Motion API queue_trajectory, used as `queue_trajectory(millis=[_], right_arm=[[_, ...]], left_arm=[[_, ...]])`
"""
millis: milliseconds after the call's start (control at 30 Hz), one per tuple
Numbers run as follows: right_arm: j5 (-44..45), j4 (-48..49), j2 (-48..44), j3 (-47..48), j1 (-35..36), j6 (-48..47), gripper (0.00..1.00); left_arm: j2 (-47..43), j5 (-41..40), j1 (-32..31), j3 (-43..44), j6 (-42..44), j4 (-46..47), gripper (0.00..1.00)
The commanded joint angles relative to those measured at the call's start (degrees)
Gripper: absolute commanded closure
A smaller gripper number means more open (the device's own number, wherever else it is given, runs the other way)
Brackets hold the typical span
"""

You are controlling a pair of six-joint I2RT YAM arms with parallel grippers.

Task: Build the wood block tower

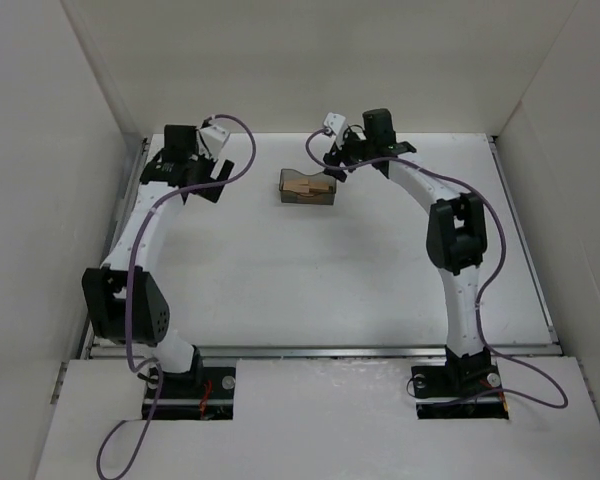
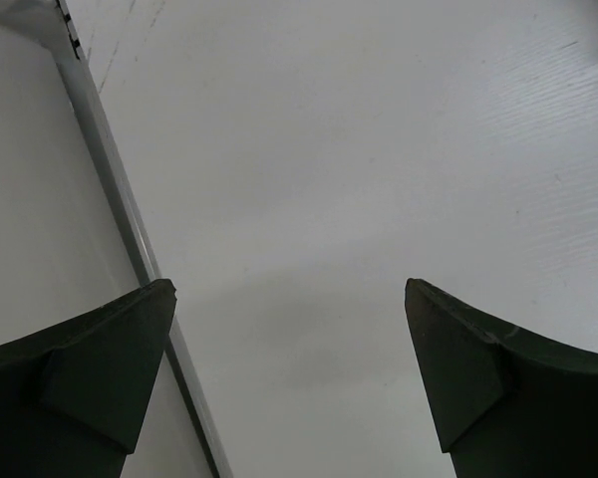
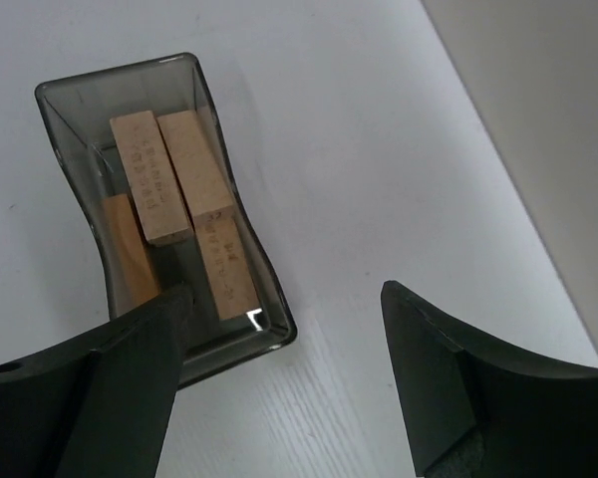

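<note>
Several tan wood blocks (image 3: 169, 189) lie jumbled inside a dark translucent grey bin (image 3: 264, 289); in the top view the blocks (image 1: 308, 186) and bin (image 1: 290, 197) sit at the far middle of the table. No tower shows in any view. My right gripper (image 3: 284, 368) is open and empty, hovering just right of the bin; it also shows in the top view (image 1: 342, 160). My left gripper (image 2: 289, 299) is open and empty over bare table at the far left, also seen from above (image 1: 190, 170).
A metal rail (image 2: 130, 229) runs along the table's left edge under my left gripper. White enclosure walls (image 1: 40, 200) stand on the left, back and right. The table's far edge (image 3: 498, 169) lies beyond my right gripper.
</note>
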Motion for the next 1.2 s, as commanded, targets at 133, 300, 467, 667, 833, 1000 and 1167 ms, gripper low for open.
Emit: queue_trajectory(millis=[133,300,467,667,833,1000,1167], right_arm=[[-1.4,-7.3,7.1,12.9,0.8,3.7,0.19],[5.6,-7.2,8.8,13.3,2.7,3.7,0.23],[11.3,-8.9,10.0,14.4,4.5,2.2,0.29],[19.1,-12.2,11.0,12.7,5.6,-6.0,0.45],[20.6,-12.2,12.1,11.5,5.6,-7.7,0.56],[20.6,-10.4,12.1,10.5,5.6,-8.2,1.00],[20.6,-9.0,9.6,7.9,6.2,-7.6,1.00]], left_arm=[[3.1,-19.9,-1.3,5.0,-4.9,8.3,0.00],[6.4,-25.3,-1.3,5.7,-6.2,11.3,0.02],[10.7,-28.4,-1.3,9.2,-7.9,9.5,0.10],[12.0,-27.6,-1.3,9.2,-7.9,8.3,0.10],[12.0,-26.2,-1.3,8.7,-8.4,7.7,0.10],[12.5,-25.5,-1.3,8.7,-8.4,7.7,0.11],[13.0,-25.5,-1.3,9.2,-8.9,7.7,0.12]])
